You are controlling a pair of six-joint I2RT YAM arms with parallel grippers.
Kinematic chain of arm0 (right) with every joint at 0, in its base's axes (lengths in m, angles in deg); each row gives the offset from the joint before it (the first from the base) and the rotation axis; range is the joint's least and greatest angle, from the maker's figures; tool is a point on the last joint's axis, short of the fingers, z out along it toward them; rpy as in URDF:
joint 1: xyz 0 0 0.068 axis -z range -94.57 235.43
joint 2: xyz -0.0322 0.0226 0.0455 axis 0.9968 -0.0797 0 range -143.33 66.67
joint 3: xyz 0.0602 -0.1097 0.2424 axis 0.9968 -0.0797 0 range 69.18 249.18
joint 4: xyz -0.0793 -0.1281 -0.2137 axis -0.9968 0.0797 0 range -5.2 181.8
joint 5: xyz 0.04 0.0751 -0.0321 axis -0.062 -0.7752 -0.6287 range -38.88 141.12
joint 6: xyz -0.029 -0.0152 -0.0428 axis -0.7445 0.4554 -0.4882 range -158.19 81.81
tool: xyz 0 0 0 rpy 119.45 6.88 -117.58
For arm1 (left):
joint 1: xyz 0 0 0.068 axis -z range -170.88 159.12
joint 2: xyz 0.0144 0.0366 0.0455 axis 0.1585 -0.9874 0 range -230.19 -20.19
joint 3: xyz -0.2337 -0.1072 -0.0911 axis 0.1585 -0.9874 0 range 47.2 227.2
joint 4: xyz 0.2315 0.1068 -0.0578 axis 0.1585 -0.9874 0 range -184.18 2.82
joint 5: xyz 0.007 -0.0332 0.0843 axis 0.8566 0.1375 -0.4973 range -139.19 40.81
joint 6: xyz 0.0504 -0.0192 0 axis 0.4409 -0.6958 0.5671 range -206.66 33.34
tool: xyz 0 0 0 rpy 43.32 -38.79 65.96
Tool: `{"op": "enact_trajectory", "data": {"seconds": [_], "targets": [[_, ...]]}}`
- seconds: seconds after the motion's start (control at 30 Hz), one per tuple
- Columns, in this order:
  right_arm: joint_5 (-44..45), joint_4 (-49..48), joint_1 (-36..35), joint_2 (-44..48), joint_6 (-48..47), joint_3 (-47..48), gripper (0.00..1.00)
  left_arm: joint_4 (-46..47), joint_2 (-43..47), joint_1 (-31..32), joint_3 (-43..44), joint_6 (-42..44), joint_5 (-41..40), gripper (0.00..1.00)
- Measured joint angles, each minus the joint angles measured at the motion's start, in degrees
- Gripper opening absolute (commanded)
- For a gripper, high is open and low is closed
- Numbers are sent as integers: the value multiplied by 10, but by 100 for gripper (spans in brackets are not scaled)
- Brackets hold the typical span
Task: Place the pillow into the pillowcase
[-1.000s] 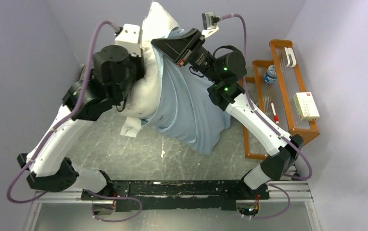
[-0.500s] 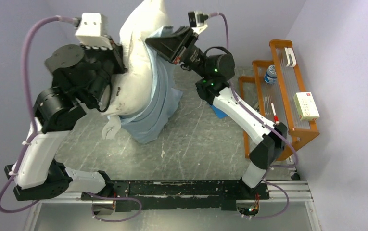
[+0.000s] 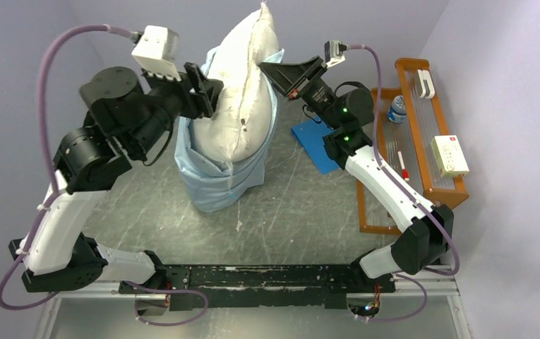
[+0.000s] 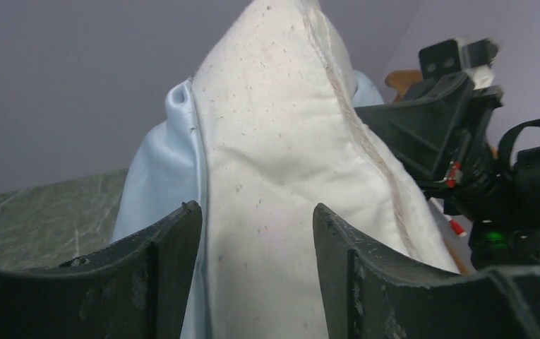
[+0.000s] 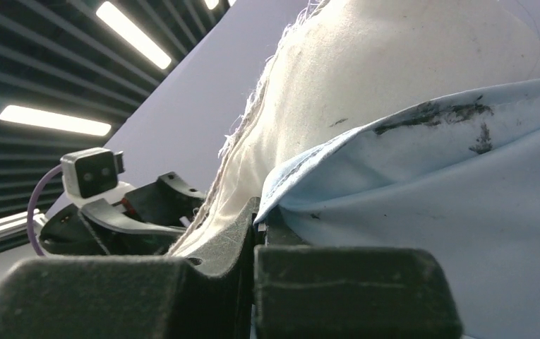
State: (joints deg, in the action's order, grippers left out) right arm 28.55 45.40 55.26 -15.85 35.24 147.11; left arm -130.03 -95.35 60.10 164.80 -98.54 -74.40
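Observation:
The off-white pillow [image 3: 247,85] stands on end at the back of the table, its lower half inside the light blue pillowcase [image 3: 217,180]. My left gripper [image 3: 207,88] is open at the pillow's left side. In the left wrist view its fingers [image 4: 161,275] stand wide apart, with the speckled pillow [image 4: 274,155] and the pillowcase's edge [image 4: 157,162] just beyond them. My right gripper [image 3: 275,74] is shut on the pillowcase's upper rim on the right. The right wrist view shows its jaws [image 5: 258,220] pinching the blue hem [image 5: 450,198] beside the pillow [image 5: 394,63].
A small flat dark-blue square [image 3: 314,145] lies right of the pillow. A wooden rack [image 3: 422,176] along the right wall holds a bottle [image 3: 396,109] and a white box [image 3: 450,155]. Walls close in at the left and back.
My left gripper has opened and let go. The pillow has swung upright and the pillowcase sits around its lower half. The right gripper has moved right, still holding the rim.

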Motion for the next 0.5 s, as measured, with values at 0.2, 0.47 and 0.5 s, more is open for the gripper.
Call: {"op": "enact_trajectory", "data": {"seconds": [0.2, 0.47, 0.5], "targets": [[8, 21, 10, 1, -13, -1, 0, -8, 35, 2, 15, -15, -14, 60], [5, 22, 13, 1, -13, -1, 0, -8, 70, 2, -11, -6, -116, 58], [4, 22, 13, 1, -12, -1, 0, -8, 66, 2, -11, -5, -121, 59]]}}
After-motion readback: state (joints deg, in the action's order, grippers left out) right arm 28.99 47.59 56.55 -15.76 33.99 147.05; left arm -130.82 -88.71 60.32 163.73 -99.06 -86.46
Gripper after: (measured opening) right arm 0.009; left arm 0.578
